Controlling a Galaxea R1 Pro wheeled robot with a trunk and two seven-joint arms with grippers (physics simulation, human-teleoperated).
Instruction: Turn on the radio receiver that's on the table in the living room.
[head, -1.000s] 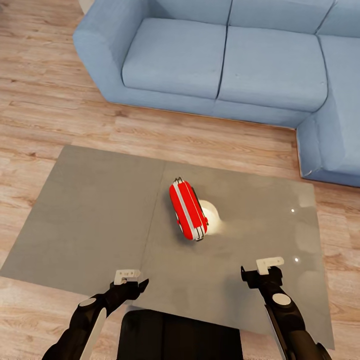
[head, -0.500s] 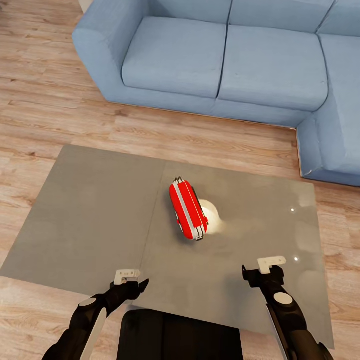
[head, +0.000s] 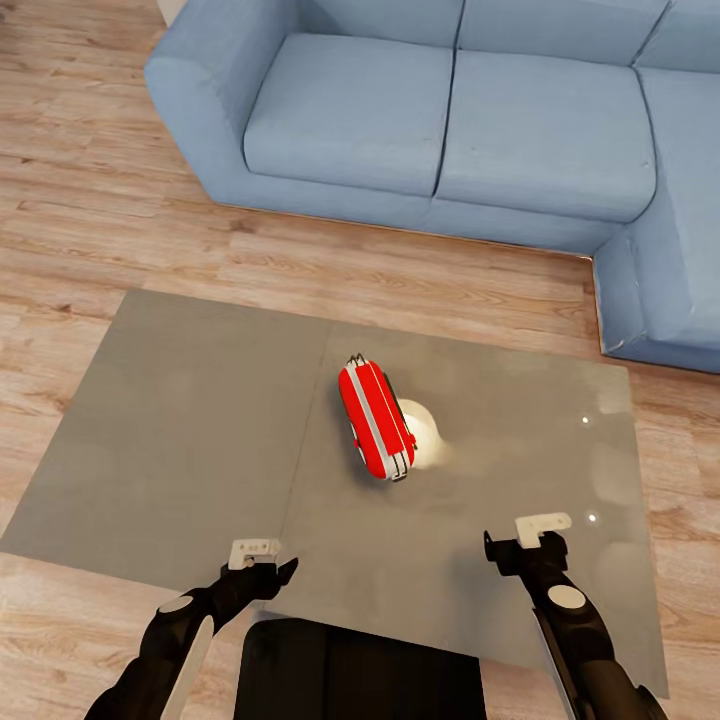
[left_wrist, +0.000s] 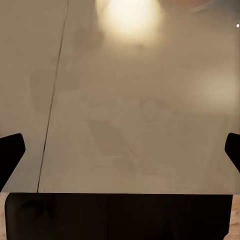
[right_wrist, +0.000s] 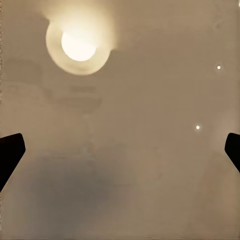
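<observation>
The red radio receiver (head: 375, 420) with white trim lies near the middle of the glossy grey table (head: 180, 440), just right of the top's seam, its long side running away from me. My left gripper (head: 270, 572) hovers over the table's near edge, left of the radio and well short of it. My right gripper (head: 512, 552) hangs over the near right part of the top, also apart from the radio. Both are open with nothing between them; the dark fingertips (left_wrist: 10, 152) (right_wrist: 10, 150) stand far apart over bare table top.
A blue L-shaped sofa (head: 450, 120) wraps the far side and right of the table, with a strip of light wood floor (head: 400, 270) between. A bright lamp reflection (head: 422, 435) glows on the top beside the radio. My dark base (head: 360, 670) sits against the near edge.
The right arm has drifted very slightly to the right. The radio, the left arm and the view are unchanged.
</observation>
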